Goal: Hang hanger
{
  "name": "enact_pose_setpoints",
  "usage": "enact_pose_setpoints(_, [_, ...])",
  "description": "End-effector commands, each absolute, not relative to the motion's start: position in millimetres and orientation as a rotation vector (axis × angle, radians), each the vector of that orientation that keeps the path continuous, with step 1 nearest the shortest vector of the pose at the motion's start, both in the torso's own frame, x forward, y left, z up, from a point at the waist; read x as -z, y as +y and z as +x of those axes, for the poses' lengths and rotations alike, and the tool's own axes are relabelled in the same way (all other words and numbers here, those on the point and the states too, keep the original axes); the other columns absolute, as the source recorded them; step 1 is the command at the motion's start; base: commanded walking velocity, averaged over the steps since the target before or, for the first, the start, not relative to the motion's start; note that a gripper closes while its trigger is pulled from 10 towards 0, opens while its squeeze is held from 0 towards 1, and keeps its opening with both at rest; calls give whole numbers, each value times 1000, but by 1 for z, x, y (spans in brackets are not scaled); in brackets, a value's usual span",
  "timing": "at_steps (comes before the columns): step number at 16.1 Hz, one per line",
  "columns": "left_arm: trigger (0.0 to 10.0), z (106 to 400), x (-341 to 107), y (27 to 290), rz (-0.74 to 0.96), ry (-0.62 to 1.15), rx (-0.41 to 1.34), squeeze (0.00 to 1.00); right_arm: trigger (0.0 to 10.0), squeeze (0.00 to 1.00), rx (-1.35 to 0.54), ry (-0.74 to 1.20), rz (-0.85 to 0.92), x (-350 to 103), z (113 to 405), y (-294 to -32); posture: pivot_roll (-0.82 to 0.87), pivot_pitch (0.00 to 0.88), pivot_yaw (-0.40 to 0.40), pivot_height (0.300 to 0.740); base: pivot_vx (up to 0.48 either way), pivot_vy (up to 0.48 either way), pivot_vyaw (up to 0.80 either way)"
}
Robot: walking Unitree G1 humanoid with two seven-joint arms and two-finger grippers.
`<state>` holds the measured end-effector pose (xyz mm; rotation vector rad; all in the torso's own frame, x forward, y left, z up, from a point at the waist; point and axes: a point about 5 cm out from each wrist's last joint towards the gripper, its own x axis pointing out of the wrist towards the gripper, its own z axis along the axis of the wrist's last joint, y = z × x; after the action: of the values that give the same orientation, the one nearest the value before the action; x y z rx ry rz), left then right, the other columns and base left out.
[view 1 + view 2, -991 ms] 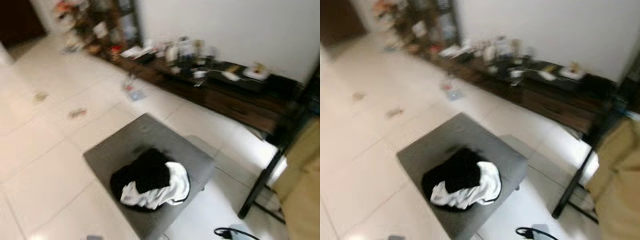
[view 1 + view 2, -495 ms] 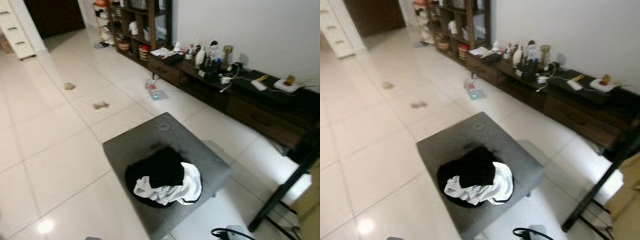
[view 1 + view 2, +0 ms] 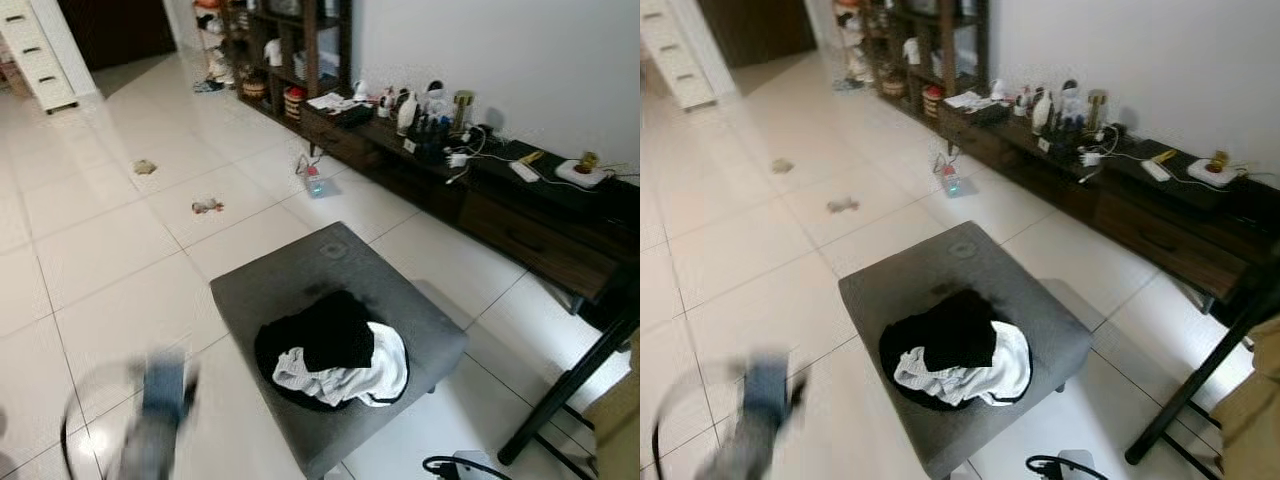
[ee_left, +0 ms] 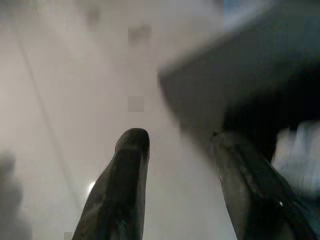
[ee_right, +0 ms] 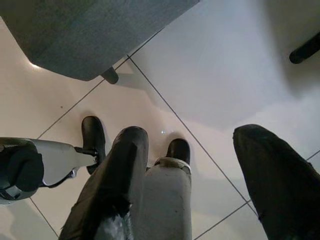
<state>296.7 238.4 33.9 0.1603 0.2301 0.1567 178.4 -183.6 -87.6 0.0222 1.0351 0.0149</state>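
A pile of black and white clothes [image 3: 330, 350] lies on a grey ottoman [image 3: 300, 270] in the middle of the tiled floor. My left arm [image 3: 155, 410] rises at the lower left, blurred by motion, with a thin dark curved line [image 3: 75, 410] around it that I cannot identify. In the left wrist view my left gripper [image 4: 177, 140] is open and holds nothing, pointing towards the ottoman [image 4: 210, 75] and clothes. My right gripper [image 5: 192, 135] hangs open over the floor and my own feet, near an ottoman corner [image 5: 90, 35].
A black rack leg [image 3: 565, 385] slants down at the right, with yellowish fabric [image 3: 615, 430] beside it. A long dark console [image 3: 500, 200] cluttered with bottles and cables runs along the wall. Small litter [image 3: 207, 206] dots the tiles. A black cable [image 3: 450, 465] on my right arm shows at the bottom of the eye views.
My left arm has swung up into the eye views at the lower left, blurred. The camera has shifted slightly; the ottoman and clothes stay put.
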Motion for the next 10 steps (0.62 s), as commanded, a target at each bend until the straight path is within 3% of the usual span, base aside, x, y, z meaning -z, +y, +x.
enact_pose_setpoints(1, [10000, 294, -50, 230, 133, 104, -115, 0, 10000, 0, -6, 1047, 22, 89, 174, -186, -86, 89, 44, 740, 0, 0, 0])
enact_pose_setpoints(3, [10000, 279, -65, 212, 92, 8, -54, 0, 10000, 0, -2, 1042, 20, 89, 174, -187, -77, 94, 44, 740, 0, 0, 0])
enact_pose_setpoints(5, [10000, 257, -57, 194, 62, 27, 25, 0, 10000, 0, 4, 1039, 15, 89, 175, -187, -75, 95, 41, 740, 0, 0, 0])
enact_pose_setpoints(10, [10000, 251, -68, 190, 75, 35, 39, 0, 10000, 0, 12, 1034, 17, 88, 176, -188, -74, 88, 41, 740, 0, 0, 0])
